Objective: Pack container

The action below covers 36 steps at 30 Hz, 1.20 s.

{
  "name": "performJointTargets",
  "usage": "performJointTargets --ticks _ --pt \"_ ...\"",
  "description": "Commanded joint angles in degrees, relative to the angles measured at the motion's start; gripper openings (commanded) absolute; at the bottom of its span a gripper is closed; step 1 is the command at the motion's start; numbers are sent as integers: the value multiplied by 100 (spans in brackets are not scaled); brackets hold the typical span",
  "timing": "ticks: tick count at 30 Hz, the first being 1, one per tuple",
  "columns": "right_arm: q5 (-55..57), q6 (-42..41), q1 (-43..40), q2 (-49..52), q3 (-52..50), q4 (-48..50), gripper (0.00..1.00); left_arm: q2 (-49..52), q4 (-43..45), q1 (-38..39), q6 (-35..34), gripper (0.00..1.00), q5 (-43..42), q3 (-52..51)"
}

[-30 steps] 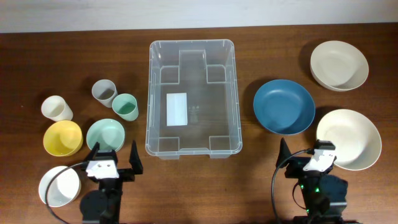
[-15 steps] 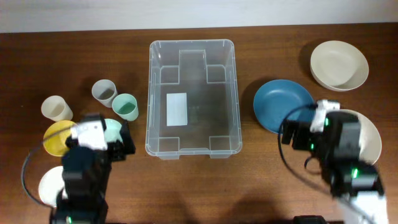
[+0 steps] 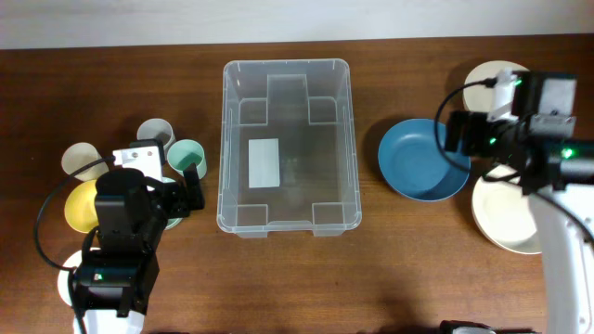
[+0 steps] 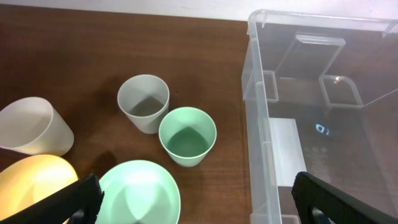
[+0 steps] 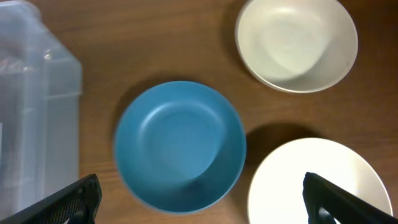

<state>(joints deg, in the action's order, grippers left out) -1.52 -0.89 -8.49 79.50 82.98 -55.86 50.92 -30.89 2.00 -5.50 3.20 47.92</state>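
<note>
Brown wooden table bears the large clear plastic rectangular container; left gripper and right gripper hover, spread wide, holding nothing.

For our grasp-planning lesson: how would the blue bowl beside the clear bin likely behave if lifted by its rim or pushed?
The blue bowl looks rigid, so it probably keeps its shape. Wide and shallow, it should slide rather than tip. Its smooth rim might slip in a pinch grip.

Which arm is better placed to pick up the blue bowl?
Right. The right end effector hovers open over the blue bowl; the left end effector is across the container, by the green cup.
</note>
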Motion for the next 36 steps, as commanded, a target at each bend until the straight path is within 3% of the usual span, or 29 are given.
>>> performJointTargets --ticks 1,5,13,36 --pt "-636 358 -625 691 48 4 99 -9 -72 -31 -52 99 -37 131" --pt "-1145 780 -1047 1534 48 42 99 -9 -153 -31 -52 99 -39 131" --pt "-1375 866 -1108 2520 48 398 99 -9 -170 -31 -52 99 214 131" --pt "-1521 925 -1102 3862 46 1285 99 -9 -177 -31 -50 99 267 131"
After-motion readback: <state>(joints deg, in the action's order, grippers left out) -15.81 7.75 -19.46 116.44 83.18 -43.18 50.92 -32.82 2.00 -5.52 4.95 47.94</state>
